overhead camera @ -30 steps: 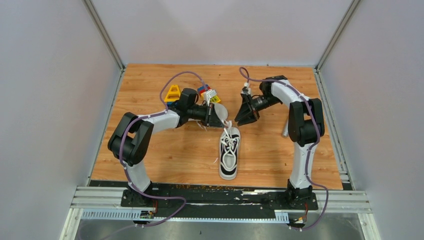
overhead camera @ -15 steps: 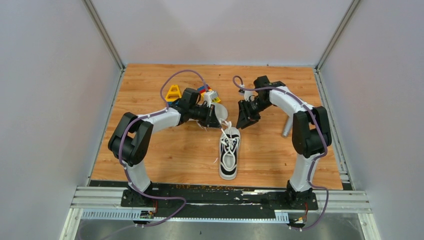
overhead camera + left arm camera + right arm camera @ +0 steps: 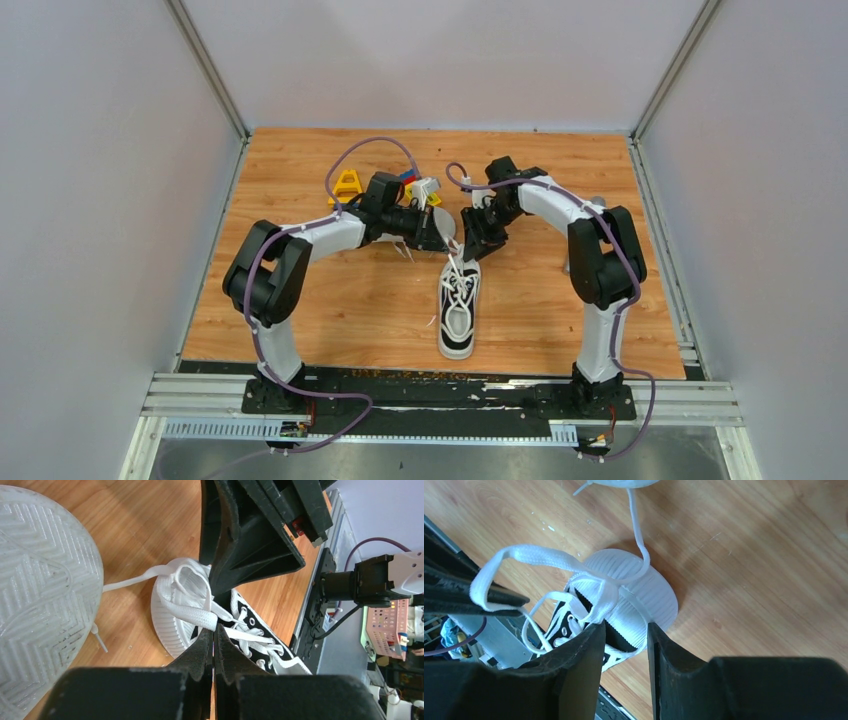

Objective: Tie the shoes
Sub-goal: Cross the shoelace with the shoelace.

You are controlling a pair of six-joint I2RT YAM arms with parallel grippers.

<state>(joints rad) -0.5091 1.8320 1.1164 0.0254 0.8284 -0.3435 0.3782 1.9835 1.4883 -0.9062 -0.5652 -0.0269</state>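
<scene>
From above: found the left arm bent at the elbow and stretched rightward over the wooden surface [image 3: 330,300], with the left hand [image 3: 443,238] brought low just beyond the toe of the upright sneaker [image 3: 459,315]. Found the right arm arched in from the far right, with the right hand [image 3: 470,243] tipped downward just beside the left one, over that same toe. Saw this sneaker near the middle of the surface, toe pointing away from the arm bases, laces loose. Noted toy blocks [image 3: 345,185] behind the left wrist.

Through the left wrist camera: saw the left hand clamped tight, fingers [image 3: 202,652] pressed together on a flat white lace [image 3: 197,614] lifted off the ribbed white toe cap [image 3: 167,625]. Made out the second sneaker [image 3: 40,595] lying sole-up at the left, herringbone tread showing, close beside the first. Caught the right hand hanging directly above the toe cap.

Through the right wrist camera: saw the right hand with jaws partly apart, gripping nothing, the toe cap showing in the gap. Followed the lace up as a raised loop to the left hand's fingers at the left edge.
</scene>
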